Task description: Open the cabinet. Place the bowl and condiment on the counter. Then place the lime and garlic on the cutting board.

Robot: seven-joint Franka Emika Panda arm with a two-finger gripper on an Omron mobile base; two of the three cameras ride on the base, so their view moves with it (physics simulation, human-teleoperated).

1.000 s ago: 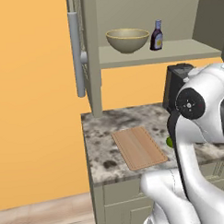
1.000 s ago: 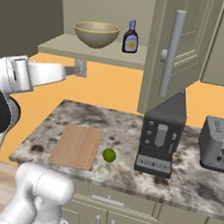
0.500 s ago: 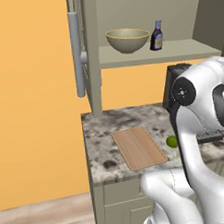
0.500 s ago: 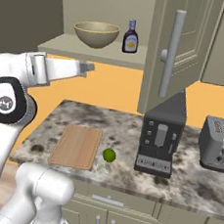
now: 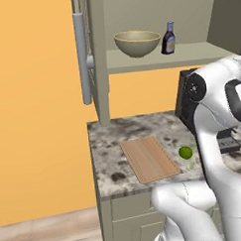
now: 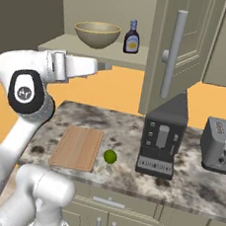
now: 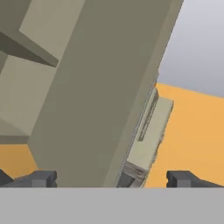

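The cabinet [image 5: 97, 54] [image 6: 193, 35] stands open, both doors swung wide. On its shelf sit the beige bowl [image 5: 137, 43] [image 6: 97, 34] and, right of it, the dark condiment [image 5: 168, 38] [image 6: 132, 37]. Below, on the counter [image 5: 107, 160] [image 6: 186, 180], lies the cutting board [image 5: 149, 159] [image 6: 77, 147]. Just right of the board rests the lime [image 5: 185, 152] [image 6: 110, 156], with the pale garlic [image 5: 192, 163] [image 6: 103, 168] touching its near side. My gripper [image 6: 105, 65] [image 7: 113, 179] is open and empty, held out in front of the open cabinet, facing the inside of the right door.
A black coffee machine [image 6: 162, 140] stands on the counter right of the lime, under the open right door and its long bar handle [image 6: 173, 52]. A grey toaster [image 6: 222, 145] is further right. The left door's handle [image 5: 82, 59] hangs off the counter's left end.
My arm has lifted and swung rightward; the open hand has moved across in front of the cabinet towards the open right door. Bowl, condiment, lime and garlic have not moved.
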